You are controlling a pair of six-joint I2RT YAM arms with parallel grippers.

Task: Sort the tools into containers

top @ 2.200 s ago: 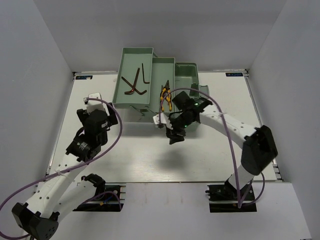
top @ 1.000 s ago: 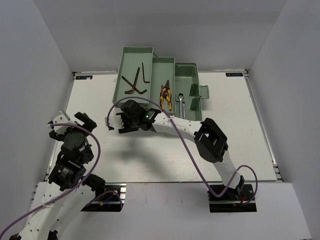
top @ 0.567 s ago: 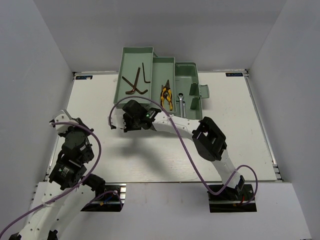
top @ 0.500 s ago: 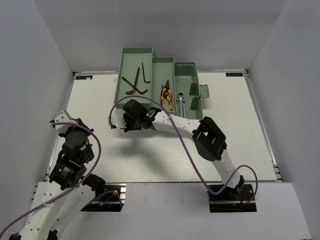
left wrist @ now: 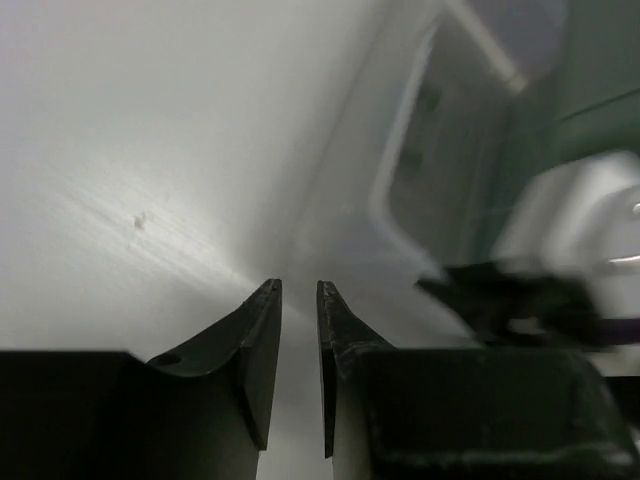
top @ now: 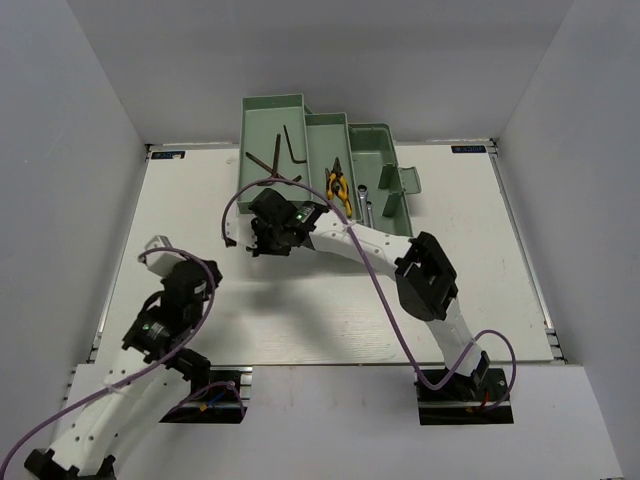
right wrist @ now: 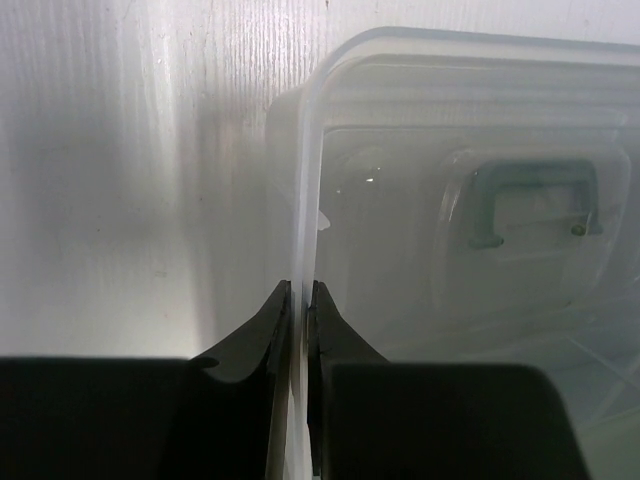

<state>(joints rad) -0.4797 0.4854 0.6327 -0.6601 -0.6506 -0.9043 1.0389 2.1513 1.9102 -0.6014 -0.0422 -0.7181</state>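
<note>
The right tool [right wrist: 298, 292] pinches the thin rim of the translucent lid [right wrist: 450, 130]. A slight twist could let it slip free, or drag the mint toolbox [top: 270, 98] off the surface's far edge. Hex keys [top: 291, 145], pliers [top: 335, 187] and wrenches [top: 362, 195] lie in separate trays. The left tool [left wrist: 298, 295], nearly closed and empty, hovers near the front-left corner.

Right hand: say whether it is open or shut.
Shut: the right hand pinches the rim of the clear lid, seen in the right wrist view.
</note>
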